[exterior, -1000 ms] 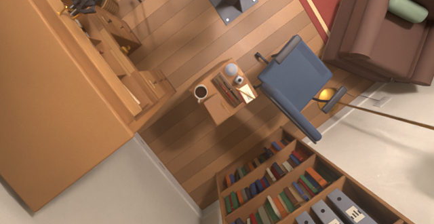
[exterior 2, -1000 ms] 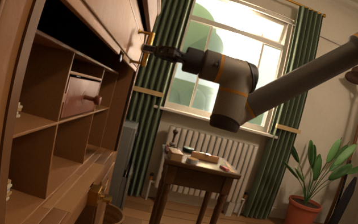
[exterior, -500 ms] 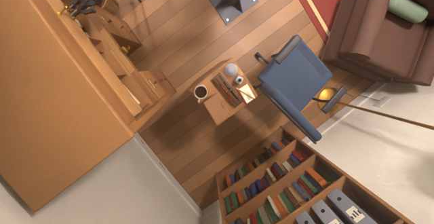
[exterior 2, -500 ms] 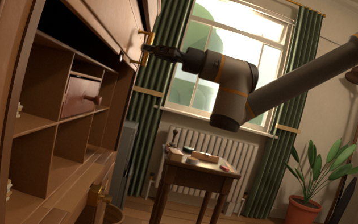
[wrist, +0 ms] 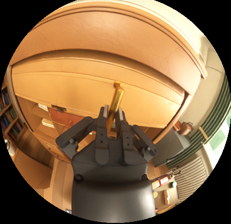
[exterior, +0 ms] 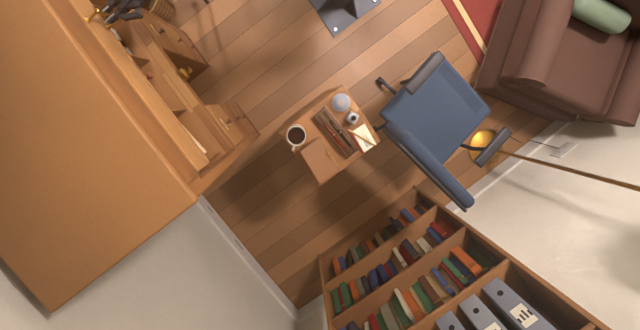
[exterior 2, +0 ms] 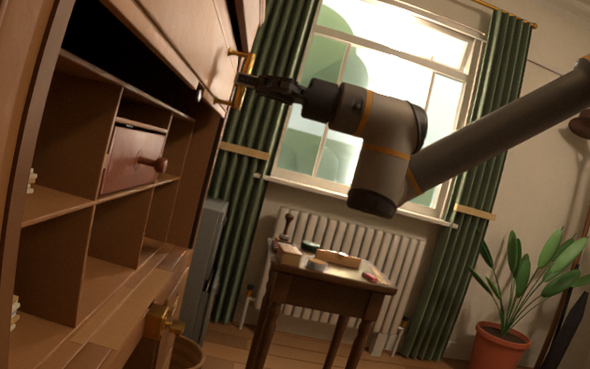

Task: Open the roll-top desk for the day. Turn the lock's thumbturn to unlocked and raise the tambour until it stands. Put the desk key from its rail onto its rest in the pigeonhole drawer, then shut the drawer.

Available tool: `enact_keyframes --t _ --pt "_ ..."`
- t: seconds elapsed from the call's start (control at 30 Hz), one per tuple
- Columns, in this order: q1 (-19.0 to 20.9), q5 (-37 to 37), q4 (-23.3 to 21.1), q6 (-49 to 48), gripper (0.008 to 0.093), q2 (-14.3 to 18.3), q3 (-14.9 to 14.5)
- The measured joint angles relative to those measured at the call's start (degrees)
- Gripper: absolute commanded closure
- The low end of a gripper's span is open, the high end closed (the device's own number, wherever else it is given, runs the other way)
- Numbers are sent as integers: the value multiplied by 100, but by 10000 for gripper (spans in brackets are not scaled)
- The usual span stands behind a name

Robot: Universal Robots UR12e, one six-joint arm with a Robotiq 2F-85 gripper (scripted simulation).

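The desk key is hidden from me; I cannot pick it out in any view. The tambour (exterior 2: 187,42) stands raised high, baring the pigeonholes, and its brass handle (exterior 2: 241,77) juts from its lower edge. My gripper (exterior 2: 247,82) is closed, its fingers on either side of the handle (wrist: 116,104) and holding it. The reddish pigeonhole drawer (exterior 2: 129,159) with its round knob (exterior 2: 157,164) sits below in an upper compartment. The brass lock (exterior 2: 159,321) sits on the desk's front edge, low down.
The raised tambour's lower edge (wrist: 106,110) lies right before the fingers. A small side table (exterior 2: 328,271) with small items stands before the radiator, a blue chair (exterior: 435,120) away from it. A potted plant (exterior 2: 524,290) and bookshelf (exterior: 425,270) stand farther off.
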Motion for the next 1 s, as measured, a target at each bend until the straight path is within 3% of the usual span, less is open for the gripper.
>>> enact_keyframes --t 1.0 --pt "-232 231 -231 0 750 -416 647"
